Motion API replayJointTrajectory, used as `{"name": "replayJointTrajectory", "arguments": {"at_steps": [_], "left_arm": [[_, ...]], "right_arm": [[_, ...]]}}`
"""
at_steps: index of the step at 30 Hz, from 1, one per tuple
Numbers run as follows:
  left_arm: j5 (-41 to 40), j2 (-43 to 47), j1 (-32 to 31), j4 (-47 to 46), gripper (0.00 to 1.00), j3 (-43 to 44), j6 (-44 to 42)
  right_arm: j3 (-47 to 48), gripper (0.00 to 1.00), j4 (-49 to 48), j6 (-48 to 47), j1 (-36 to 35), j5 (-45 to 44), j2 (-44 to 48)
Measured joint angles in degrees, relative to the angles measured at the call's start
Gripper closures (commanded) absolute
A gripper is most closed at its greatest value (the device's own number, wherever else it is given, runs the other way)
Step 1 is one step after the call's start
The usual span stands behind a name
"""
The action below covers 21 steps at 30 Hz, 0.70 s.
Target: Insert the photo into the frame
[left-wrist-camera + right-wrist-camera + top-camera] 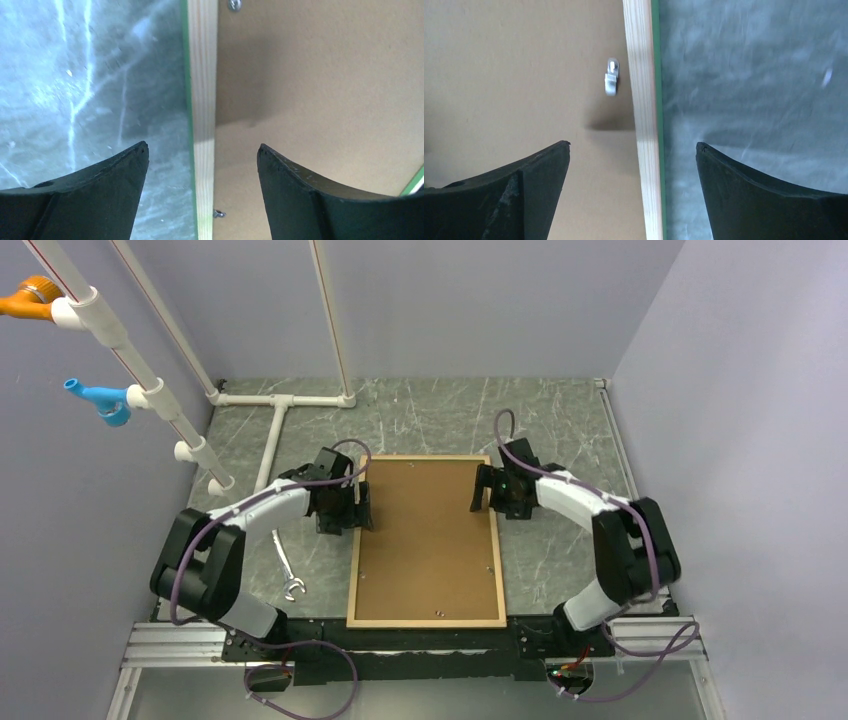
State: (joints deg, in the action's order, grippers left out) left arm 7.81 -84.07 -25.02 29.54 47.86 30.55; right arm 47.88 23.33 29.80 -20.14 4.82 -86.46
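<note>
The frame (356, 570) lies flat in the middle of the table, tan wood face up, with the brown backing board (425, 540) filling it. The photo is hidden. My left gripper (358, 508) is open and straddles the frame's left border (203, 125), one finger over the table, one over the board. My right gripper (484, 490) is open and straddles the right border (644, 125) the same way. A green edge shows along both borders. A small metal clip (611, 80) sits on the board beside the right border.
A silver wrench (288, 575) lies on the grey marbled table (560, 420) left of the frame. White PVC pipes (280, 405) lie and stand at the back left. Grey walls close in the sides. Another clip (218, 214) shows by the left border.
</note>
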Motion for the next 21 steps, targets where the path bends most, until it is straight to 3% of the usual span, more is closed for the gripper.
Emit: {"name": "replayJointTrajectory", "arguments": {"at_steps": [7,14,21], "left_arm": [[0.39,-5.35,3.02,-0.11,0.19,4.00,-2.71],[0.96,-7.43,3.08,-0.15,0.19,4.74,-3.52],[1.11,-7.65,3.08,-0.15,0.19,4.74,-3.76]], "right_arm": [[11.96,0.19,0.52,-3.54,0.24,-4.59,-12.79],[13.84,0.44,0.90,-4.35,0.24,-4.42,-14.86],[13.94,0.86,1.25,-4.70,0.83,-4.28,-14.84]]}}
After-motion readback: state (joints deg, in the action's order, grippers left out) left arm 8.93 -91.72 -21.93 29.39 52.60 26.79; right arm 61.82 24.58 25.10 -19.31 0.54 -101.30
